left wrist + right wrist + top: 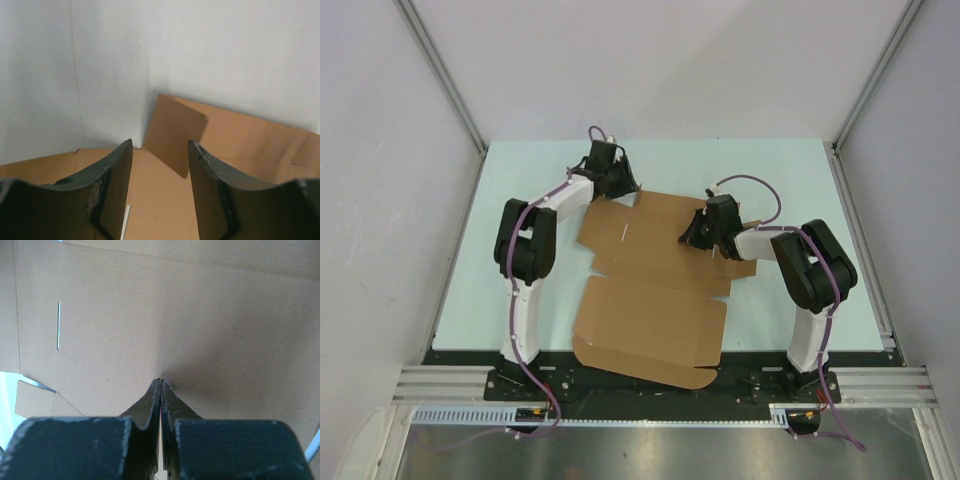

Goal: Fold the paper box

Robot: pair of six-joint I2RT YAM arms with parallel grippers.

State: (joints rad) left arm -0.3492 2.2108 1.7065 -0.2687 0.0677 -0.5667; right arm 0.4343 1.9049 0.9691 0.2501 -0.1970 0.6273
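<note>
Top external, left tool reaching forward, spread beside paper box flap, right tool pressed together, tipped down

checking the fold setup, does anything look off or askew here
The paper box lies flat but skewed, its near rounded flap overhanging the table edge onto the black base rail. One far flap stands up beyond the left fingers.

No legible text, label, brand, number or sign anywhere; paper box plain brown, unmarked
</note>
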